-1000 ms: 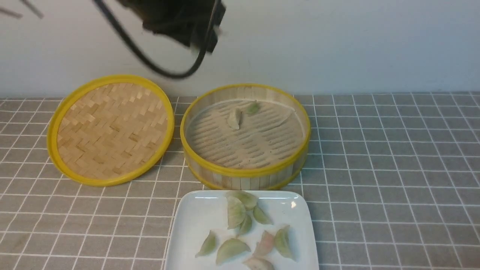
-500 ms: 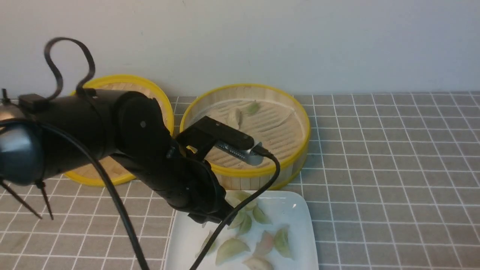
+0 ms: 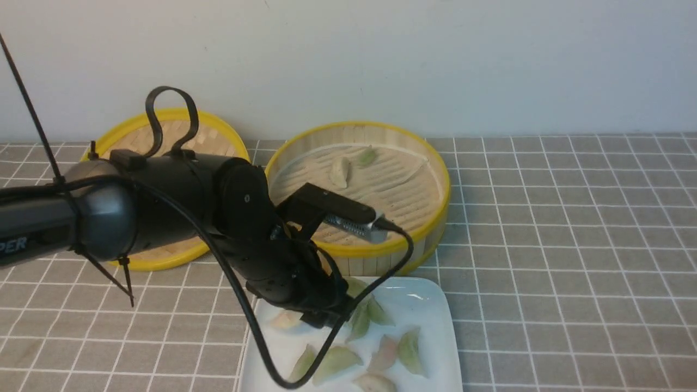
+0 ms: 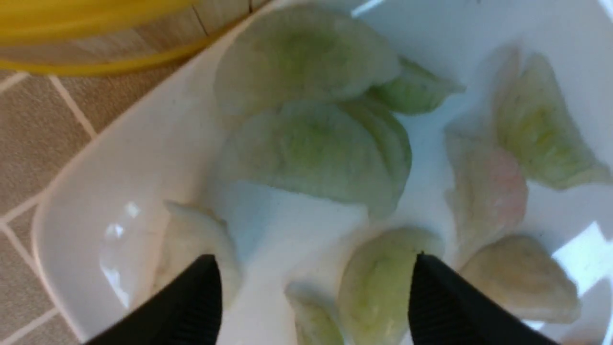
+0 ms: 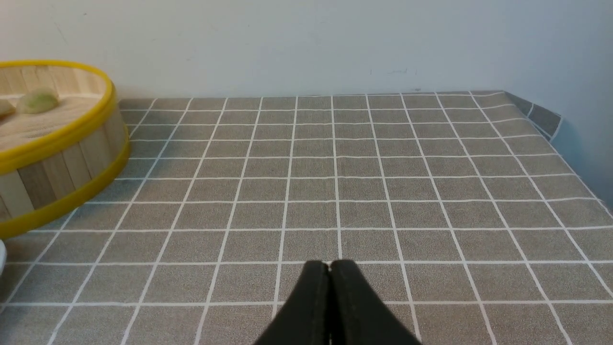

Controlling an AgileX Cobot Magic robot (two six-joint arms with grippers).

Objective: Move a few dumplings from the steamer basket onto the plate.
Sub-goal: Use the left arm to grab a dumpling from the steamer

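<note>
Above the glossy, round-cornered plate [image 3: 430, 332] with its translucent half-moon dumplings [image 3: 337, 362], the left gripper [image 4: 313, 287] spreads; the right gripper's [image 5: 329, 268] tips meet.

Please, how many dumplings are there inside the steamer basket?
2: a pale dumpling toward the far side of the basket, and a green dumpling beyond it, to the right. The left arm may hide others.

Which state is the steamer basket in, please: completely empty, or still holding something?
Not empty: two dumplings lie on the floor inside the steamer basket.
</note>
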